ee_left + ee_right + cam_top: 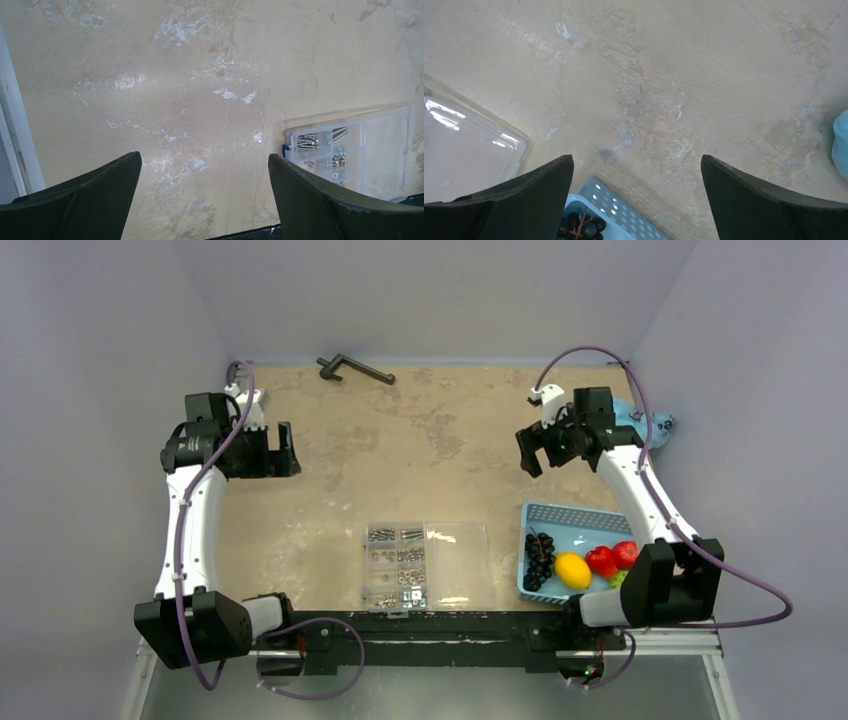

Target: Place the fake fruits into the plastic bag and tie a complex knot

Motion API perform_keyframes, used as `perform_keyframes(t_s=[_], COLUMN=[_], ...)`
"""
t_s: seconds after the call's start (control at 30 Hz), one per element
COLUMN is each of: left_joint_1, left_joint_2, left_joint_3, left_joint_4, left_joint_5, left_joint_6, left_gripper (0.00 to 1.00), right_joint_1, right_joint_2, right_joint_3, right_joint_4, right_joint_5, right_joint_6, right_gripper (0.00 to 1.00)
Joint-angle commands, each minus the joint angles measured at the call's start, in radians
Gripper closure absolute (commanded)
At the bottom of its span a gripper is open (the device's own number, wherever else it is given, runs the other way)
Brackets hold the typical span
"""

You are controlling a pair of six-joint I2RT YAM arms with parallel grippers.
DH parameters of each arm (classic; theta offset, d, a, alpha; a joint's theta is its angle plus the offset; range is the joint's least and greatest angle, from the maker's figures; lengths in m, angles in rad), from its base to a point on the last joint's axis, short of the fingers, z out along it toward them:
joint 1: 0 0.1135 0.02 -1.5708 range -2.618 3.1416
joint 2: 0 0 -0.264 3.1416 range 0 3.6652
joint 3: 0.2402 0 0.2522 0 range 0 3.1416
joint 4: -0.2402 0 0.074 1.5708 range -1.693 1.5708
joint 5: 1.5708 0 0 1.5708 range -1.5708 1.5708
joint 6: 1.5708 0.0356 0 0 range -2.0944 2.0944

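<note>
The fake fruits lie in a blue slotted basket at the near right: a dark grape bunch, a yellow lemon, two red fruits and a green one, partly behind the right arm. The right wrist view also catches the grape bunch. The light-blue plastic bag lies crumpled at the far right, mostly hidden behind the right arm; its edge shows in the right wrist view. My left gripper hangs open and empty over bare table at the left. My right gripper is open and empty above the table, beyond the basket. No knot shows.
A clear compartment box of screws sits at the near middle, its lid folded open. A black crank-shaped tool lies by the back wall. Walls close the table on three sides.
</note>
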Motion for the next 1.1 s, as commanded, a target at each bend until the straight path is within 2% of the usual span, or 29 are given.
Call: perform_keyframes(t_s=[0.0,0.2,0.5,0.77,0.93,1.0,1.07], left_joint_1=[-0.004,-0.005,-0.016,-0.030,-0.030,-0.030,-0.030], left_joint_2=[-0.028,0.015,0.095,0.138,0.111,0.082,0.053], left_joint_3=[0.067,0.142,0.239,0.249,0.230,0.213,0.187], left_joint_4=[0.007,-0.003,-0.011,0.015,0.103,0.151,0.206], left_joint_5=[0.032,0.015,-0.006,-0.034,-0.041,-0.032,-0.021], left_joint_6=[0.013,0.029,0.056,0.040,0.029,0.024,0.025], left_gripper=[0.00,0.00,0.00,0.00,0.00,0.00,0.00], right_joint_1=[-0.013,-0.113,-0.290,-0.338,-0.340,-0.340,-0.339], right_joint_2=[0.042,0.222,0.655,0.854,0.929,0.939,0.932], right_joint_3=[0.105,0.351,0.746,0.782,0.727,0.727,0.736], right_joint_4=[0.038,0.024,-0.036,0.027,0.039,0.021,-0.020], right_joint_5=[-0.020,0.055,0.377,0.555,0.558,0.530,0.456], right_joint_6=[0.063,0.052,0.007,-0.049,-0.071,-0.081,-0.092], right_gripper=[0.01,0.01,0.01,0.01,0.01,0.08,0.27])
